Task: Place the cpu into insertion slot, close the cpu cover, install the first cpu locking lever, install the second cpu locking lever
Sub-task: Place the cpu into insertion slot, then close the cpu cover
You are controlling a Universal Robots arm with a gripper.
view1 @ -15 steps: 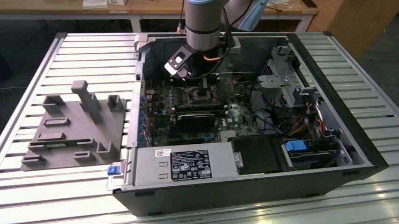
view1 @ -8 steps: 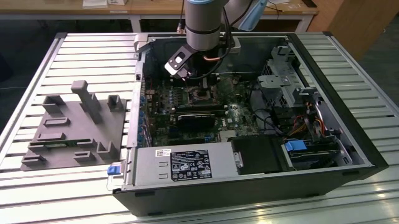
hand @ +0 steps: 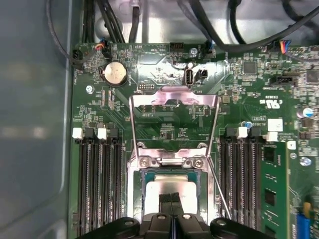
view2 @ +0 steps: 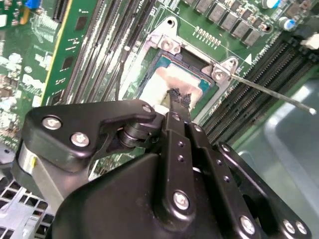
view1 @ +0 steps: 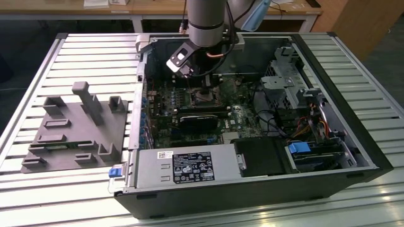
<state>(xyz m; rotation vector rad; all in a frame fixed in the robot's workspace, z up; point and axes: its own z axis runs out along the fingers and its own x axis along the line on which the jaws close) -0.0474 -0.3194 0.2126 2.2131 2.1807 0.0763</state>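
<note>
The cpu (view2: 160, 82) (hand: 155, 188), with its pale silver top, lies flat in the insertion slot (view2: 172, 61) (hand: 147, 175) on the green board. My gripper (view2: 179, 97) (hand: 172, 197) is shut, with its joined fingertips right over the chip's top, touching or nearly touching it. The cpu cover (hand: 173, 98), a thin silver frame, stands flipped open beyond the slot, and the board shows through its window. A thin wire locking lever (view2: 269, 92) (hand: 220, 191) sticks out beside the slot, unlatched. In the exterior view the gripper (view1: 206, 86) reaches down into the open computer case above the slot (view1: 203, 98).
Long black memory slots (hand: 94, 179) (hand: 241, 174) flank the socket on both sides. Cables (hand: 114, 20) run along the case wall. In the exterior view a grey fixture block (view1: 75, 127) lies at the left, a power supply (view1: 183, 168) at the front and a drive cage (view1: 296, 85) at the right.
</note>
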